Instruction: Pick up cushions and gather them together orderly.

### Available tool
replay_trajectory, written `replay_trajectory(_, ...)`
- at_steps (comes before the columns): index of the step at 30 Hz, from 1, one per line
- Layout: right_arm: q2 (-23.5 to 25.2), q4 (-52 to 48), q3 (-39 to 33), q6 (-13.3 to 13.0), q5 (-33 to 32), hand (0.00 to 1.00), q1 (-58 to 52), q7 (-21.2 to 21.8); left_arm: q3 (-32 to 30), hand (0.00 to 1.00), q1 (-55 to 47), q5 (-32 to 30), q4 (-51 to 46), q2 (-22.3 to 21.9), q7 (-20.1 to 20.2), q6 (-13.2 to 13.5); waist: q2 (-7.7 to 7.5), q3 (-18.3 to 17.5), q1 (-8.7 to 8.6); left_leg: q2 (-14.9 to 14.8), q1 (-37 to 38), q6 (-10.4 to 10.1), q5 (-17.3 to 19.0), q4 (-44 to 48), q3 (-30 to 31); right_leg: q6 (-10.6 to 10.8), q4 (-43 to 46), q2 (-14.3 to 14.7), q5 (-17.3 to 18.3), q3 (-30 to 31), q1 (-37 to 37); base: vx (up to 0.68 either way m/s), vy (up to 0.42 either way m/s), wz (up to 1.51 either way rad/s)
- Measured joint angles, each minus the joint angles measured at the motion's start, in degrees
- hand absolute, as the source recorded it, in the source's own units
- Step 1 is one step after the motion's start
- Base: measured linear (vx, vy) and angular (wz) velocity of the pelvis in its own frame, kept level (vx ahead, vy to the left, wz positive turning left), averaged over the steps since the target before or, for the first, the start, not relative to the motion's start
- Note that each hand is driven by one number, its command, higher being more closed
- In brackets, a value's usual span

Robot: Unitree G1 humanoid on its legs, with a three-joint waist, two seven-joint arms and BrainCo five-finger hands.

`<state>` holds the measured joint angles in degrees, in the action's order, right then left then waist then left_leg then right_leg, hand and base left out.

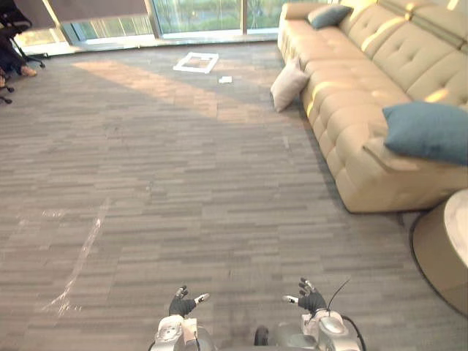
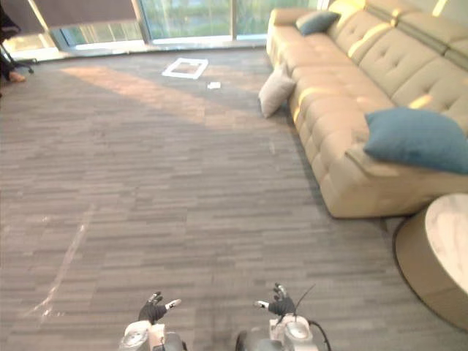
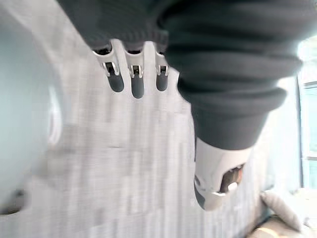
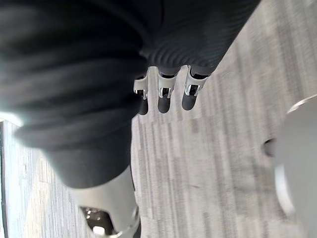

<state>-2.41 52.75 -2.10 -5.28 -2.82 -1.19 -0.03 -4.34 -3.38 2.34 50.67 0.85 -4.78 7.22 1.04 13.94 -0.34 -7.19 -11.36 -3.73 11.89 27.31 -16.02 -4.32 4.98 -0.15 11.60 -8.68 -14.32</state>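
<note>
No legible text, no labels, no numbers — nothing readable

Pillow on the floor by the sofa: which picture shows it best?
The left eye view: the cream pillow shows whole, leaning against the sofa. The right eye view shows nearly the same. The left wrist view catches it far off in a corner. The right wrist view faces carpet.

Daylight comes in through the far windows [image 1: 197,14], laying a bright band across the carpet [image 1: 146,80] and sunny patches on the sofa [image 1: 365,95]. The near floor is dimmer.
</note>
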Motion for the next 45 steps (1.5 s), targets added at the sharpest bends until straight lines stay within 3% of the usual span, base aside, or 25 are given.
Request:
replay_trajectory(1, -0.07, 0.06, 0.05, 0.04, 0.0, 0.0, -0.2, -0.12, 1.18, 0.0, -0.04, 0.07, -0.27, -0.07, -0.04, -0.01, 1.07, -0.19, 0.66, 2.04, -2.08, -1.8, -5.34, -14.86, 2.86, 1.14, -3.24, 0.36, 0.69, 1.4, -3.06, 0.58, 0.121, -0.5)
replay_trajectory(2, -0.11, 0.12, 0.06, 0.04, 0.01, 0.0, -0.18, -0.14, 1.39, 0.0, 0.01, 0.09, -0.35, -0.09, -0.04, -0.01, 1.37, -0.27, 0.82, 1.97, -3.02, -2.43, -6.64, -16.12, 3.32, 1.66, -3.95, 0.62, 1.05, 1.71, -3.84, 0.57, 0.16, -0.54)
replay_trajectory(5, 0.74, 0.94, 0.18, 0.04, 0.06, 0.0, -0.15, -0.41, 1.83, 0.0, 0.72, 0.08, -0.12, 0.69, -0.03, -0.2, -0.07, -1.25, 1.39, 3.99, -3.59, 3.7, -14.44, -13.4, 2.18, 4.03, -3.0, -2.04, 3.06, 3.51, -6.75, 0.61, 0.209, -0.33)
replay_trajectory(7, 0.82, 0.96, -0.04, -0.03, 0.24, 0.0, -0.78, -0.49, 1.74, 0.0, 0.9, 0.07, 1.02, 1.14, -0.04, -0.12, -1.85, -1.51, 0.88, 6.93, -0.18, 6.58, -12.21, -14.75, 1.63, 5.06, 12.58, -5.37, 2.74, 4.82, -0.83, 0.79, 0.274, 0.0)
replay_trajectory(8, 1.06, 1.0, -0.15, -0.02, 0.31, 0.0, -0.78, -0.55, 1.83, 0.0, 1.2, 0.06, 1.5, 1.52, -0.03, -0.15, -2.62, -1.27, 0.82, 7.84, 2.01, 6.75, -10.67, -14.9, 1.36, 7.35, 21.16, -6.45, 1.69, 5.25, 1.66, 0.62, 0.227, 0.13)
replay_trajectory(9, 1.2, 1.1, -0.49, -0.01, 0.43, 0.0, -0.68, -0.46, 1.94, 0.0, 1.94, 0.01, 2.36, 2.3, -0.04, -0.19, -4.01, -0.49, 0.67, 9.34, 6.7, 6.67, -8.11, -15.84, 1.4, 13.69, 34.87, -8.24, -3.65, 6.51, 5.77, 0.46, 0.153, 0.17)
replay_trajectory(10, 1.19, 1.16, -0.69, -0.02, 0.47, 0.0, -0.67, -0.39, 2.29, 0.0, 2.16, -0.08, 3.34, 2.98, -0.04, -0.38, -4.41, -0.08, 0.67, 10.43, 10.35, 6.6, -6.11, -16.84, 1.92, 15.22, 44.61, -10.06, -5.87, 6.57, 8.84, 0.57, 0.164, 0.21)
replay_trajectory(13, -0.04, 0.26, -0.56, -0.86, 0.48, 0.0, -0.95, 0.0, 5.32, 0.0, 2.01, -0.58, 5.59, 3.31, -0.04, -0.5, -3.29, -0.87, -0.6, 10.21, 23.24, 7.26, -0.83, -21.8, 4.29, 6.33, 56.34, -12.46, 0.81, -1.85, 21.23, 0.64, 0.091, 0.24)
replay_trajectory(16, -1.67, 0.22, -1.05, -1.02, 0.35, 0.0, 0.26, -0.03, 6.13, 0.0, 2.23, -0.57, 7.03, 2.42, 0.0, -0.81, -1.54, -0.24, -2.45, 7.45, 28.16, 7.19, 1.17, -22.46, 5.8, 5.02, 41.42, -9.26, 3.76, -6.77, 29.69, 0.64, -0.045, 0.41)
replay_trajectory(17, -1.84, 0.09, -1.32, -1.09, 0.4, 0.0, 0.35, -0.03, 6.22, 0.0, 2.2, -0.55, 7.04, 2.34, 0.01, -0.89, -1.38, -0.15, -2.72, 6.91, 28.93, 7.18, 1.16, -22.44, 5.89, 5.16, 34.12, -8.15, 2.72, -7.45, 31.03, 0.55, -0.082, 0.45)
replay_trajectory(20, -1.25, 0.23, -1.81, -0.8, 0.43, 0.0, 0.78, -0.02, 6.41, 0.0, 1.58, -0.54, 6.76, 2.47, 0.0, -1.08, -2.69, -0.36, -3.04, 7.18, 35.13, 6.38, 1.62, -24.44, 6.51, 7.41, 3.82, -4.88, -9.82, -7.06, 32.8, 0.74, -0.165, 0.47)
replay_trajectory(21, -0.89, 0.36, -2.04, -0.8, 0.21, 0.0, 0.21, -0.03, 6.18, 0.0, 0.73, -0.57, 6.85, 2.89, 0.04, -1.03, -4.21, -1.29, -3.33, 8.25, 37.86, 4.55, 2.82, -24.17, 8.1, 6.0, 4.0, -4.97, -12.39, -4.18, 33.24, 0.83, -0.198, 0.42)
replay_trajectory(22, -1.13, 0.37, -2.23, -0.74, 0.45, 0.0, 0.66, 0.0, 5.35, 0.0, 0.84, -0.56, 6.87, 1.76, 0.04, -1.13, -2.08, -1.67, -3.4, 6.45, 39.45, 3.84, 3.32, -22.67, 9.13, 4.55, 10.02, -3.94, -16.44, -2.99, 34.43, 0.98, -0.253, 0.38)
replay_trajectory(24, -1.62, -0.14, -2.45, -0.7, 0.58, 0.0, 0.67, 0.15, 5.48, 0.0, 0.4, -0.74, 7.11, 0.6, 0.03, -1.09, 0.73, -3.03, -3.56, 3.26, 35.85, 3.17, 2.85, -10.54, 11.77, -0.37, 18.06, -2.6, -12.78, -4.0, 34.98, 0.76, -0.261, 0.3)
replay_trajectory(26, -2.55, -0.14, -2.47, -0.35, 0.54, 0.0, 0.64, 0.19, 4.94, 0.0, 0.47, -1.05, 7.32, -0.41, 0.09, -1.2, 2.99, -2.82, -3.58, -1.18, 27.83, -6.19, -5.35, 9.83, 14.03, -0.85, 19.39, -0.61, -7.13, -6.14, 30.82, 0.7, -0.259, 0.32)
replay_trajectory(27, -2.65, 0.0, -2.46, 0.11, 0.43, 0.0, 0.5, 0.02, 3.64, 0.0, 0.47, -1.03, 6.71, -0.84, 0.24, -1.27, 3.24, -2.66, -3.55, -3.6, 23.31, -8.61, -6.69, 19.8, 13.57, -0.83, 18.21, 0.52, -5.69, -6.58, 27.95, 0.77, -0.246, 0.34)
replay_trajectory(29, -1.66, 0.02, -2.43, 0.69, 0.3, 0.0, 0.2, -0.05, 0.67, 0.0, 0.4, -1.03, 3.86, -0.88, 0.33, -1.23, 1.75, -0.81, -2.71, -9.1, 16.06, -4.19, -2.05, 32.85, 5.3, -1.15, 11.94, 2.57, -3.72, -6.84, 16.95, 0.7, -0.225, 0.28)
replay_trajectory(32, -0.94, 1.22, -2.15, 0.83, 0.05, 0.0, -0.07, -0.04, 1.65, 0.0, 0.37, -1.01, 1.61, -0.38, 0.45, -0.97, -0.24, -0.57, -1.87, -6.68, 7.42, -0.14, 3.48, 21.2, 0.19, -0.52, 3.6, 2.47, -3.96, -6.52, 7.07, 0.43, -0.118, -0.04)
replay_trajectory(34, -1.0, 0.89, -2.18, 0.79, 0.06, 0.0, 0.17, -0.22, 2.15, 0.0, 0.48, -1.02, 0.57, -0.73, 0.46, -0.37, 0.56, -0.24, -0.99, -2.63, 3.45, 0.39, 2.97, 4.11, 2.01, 0.03, 2.01, 1.94, -2.52, -5.16, 4.35, 0.37, 0.0, -0.44)
replay_trajectory(36, -1.18, 0.86, -2.14, 0.73, 0.08, 0.0, -0.1, -0.73, 2.88, 0.0, 0.5, -0.9, 0.33, -0.9, 0.31, -0.07, 1.3, -0.03, 0.04, 0.64, 1.0, -1.5, -2.66, -14.47, 6.05, 1.85, -0.14, 1.51, -0.45, -2.88, 0.88, 0.51, 0.114, -0.52)
replay_trajectory(38, -1.24, 0.91, -2.07, 0.72, 0.1, 0.0, -0.3, -1.08, 3.47, 0.0, 0.47, -0.81, -0.4, -1.06, 0.07, -0.04, 2.08, -0.28, 0.62, 0.42, -0.83, -3.05, -5.19, -18.1, 6.84, 3.35, -1.18, 1.89, 1.63, -1.25, -1.92, 0.53, 0.204, -0.52)
replay_trajectory(40, 0.13, 0.89, -2.08, 0.66, 0.28, 0.0, -1.01, -1.1, 3.59, 0.0, 0.18, -0.56, -0.36, 0.47, 0.11, -0.13, -0.53, -2.78, 0.86, 2.9, -1.73, -0.04, -11.1, -11.74, 5.51, 5.52, 4.13, -2.1, 7.75, 1.88, -2.48, 0.63, 0.28, -0.58)
replay_trajectory(42, 0.32, 1.24, -1.58, 0.51, 0.37, 0.0, -1.53, -1.03, 3.57, 0.0, 1.0, -0.55, 1.03, 1.03, -0.01, -0.23, -3.3, -3.99, 0.76, 5.29, -0.9, 3.52, -7.83, -8.54, 3.29, 9.12, 20.43, -6.36, 9.84, 4.93, 3.73, 0.75, 0.247, -0.55)
replay_trajectory(43, 0.88, 1.51, -1.51, 0.53, 0.42, 0.0, -1.27, -0.81, 3.82, 0.0, 1.62, -0.56, 1.99, 1.8, -0.02, -0.29, -4.49, -3.31, 0.64, 6.34, 2.31, 4.44, -5.36, -8.75, 2.22, 12.21, 35.53, -8.5, 5.14, 6.22, 9.88, 0.79, 0.274, -0.36)
replay_trajectory(45, 1.07, 1.85, -1.66, 0.5, 0.44, 0.0, -0.72, -0.83, 4.52, 0.0, 2.13, -0.58, 2.62, 2.72, -0.08, -0.59, -5.69, -2.01, 0.36, 7.85, 7.79, 5.29, -2.83, -10.54, 1.79, 12.26, 48.41, -11.05, 0.26, 5.75, 14.12, 0.61, 0.209, -0.14)
